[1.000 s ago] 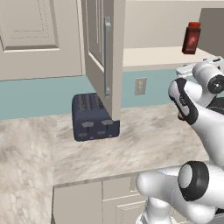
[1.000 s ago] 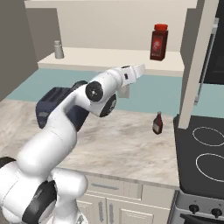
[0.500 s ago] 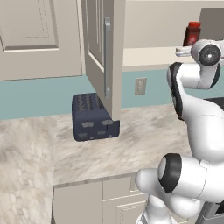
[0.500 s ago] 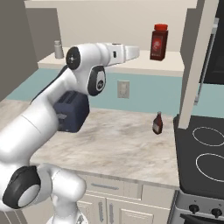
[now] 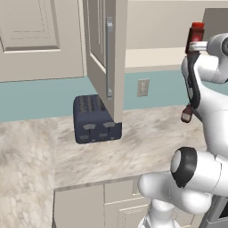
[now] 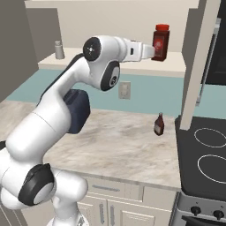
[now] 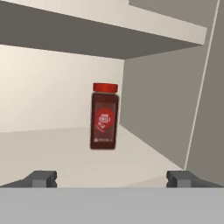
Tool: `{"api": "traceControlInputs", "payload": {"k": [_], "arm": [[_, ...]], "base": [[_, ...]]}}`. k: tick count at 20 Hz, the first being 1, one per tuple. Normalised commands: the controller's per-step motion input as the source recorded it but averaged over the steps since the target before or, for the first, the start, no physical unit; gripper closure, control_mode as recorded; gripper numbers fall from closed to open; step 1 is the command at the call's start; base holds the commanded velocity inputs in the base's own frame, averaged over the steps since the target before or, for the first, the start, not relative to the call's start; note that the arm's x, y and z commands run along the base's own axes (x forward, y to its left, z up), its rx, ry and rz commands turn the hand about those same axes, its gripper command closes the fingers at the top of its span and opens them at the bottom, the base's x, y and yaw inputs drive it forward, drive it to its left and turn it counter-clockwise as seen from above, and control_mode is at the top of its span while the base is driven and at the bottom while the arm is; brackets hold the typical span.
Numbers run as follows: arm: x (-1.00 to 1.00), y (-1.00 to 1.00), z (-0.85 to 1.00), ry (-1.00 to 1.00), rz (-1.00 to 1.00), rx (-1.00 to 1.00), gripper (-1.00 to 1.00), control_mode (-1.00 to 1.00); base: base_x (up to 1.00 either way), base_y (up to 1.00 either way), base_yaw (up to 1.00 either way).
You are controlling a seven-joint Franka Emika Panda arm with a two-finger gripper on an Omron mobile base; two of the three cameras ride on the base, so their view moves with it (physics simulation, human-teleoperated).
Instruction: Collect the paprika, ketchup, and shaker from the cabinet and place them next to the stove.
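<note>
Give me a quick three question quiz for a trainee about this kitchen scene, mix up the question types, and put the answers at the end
1. True or false: the gripper is shut on the red-capped spice jar.
2. Multiple choice: where does the small ketchup bottle stand? A) on the cabinet shelf, B) on the counter beside the stove, C) on top of the toaster.
3. Fill in: the grey shaker stands at the ____ end of the shelf in the right base view.

Key
1. False: the jaws are open and the jar stands on the shelf ahead of them, untouched.
2. B
3. left
</note>
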Motion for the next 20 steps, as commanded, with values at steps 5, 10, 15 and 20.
{"api": "traceControlInputs", "payload": {"k": [5, 10, 15, 20], "arm": [[0.02, 0.00, -0.01, 0.00, 0.00, 0.00, -1.00, -1.00], [0.15, 0.00, 0.00, 0.00, 0.00, 0.00, -1.00, -1.00], [0.28, -0.07, 0.00, 0.00, 0.00, 0.02, -1.00, -1.00], [0.41, -0.01, 0.00, 0.00, 0.00, 0.01, -1.00, -1.00]], "base": [[0.00, 0.00, 0.00], [0.00, 0.00, 0.00], [0.00, 0.00, 0.00], [0.00, 0.00, 0.00]]}}
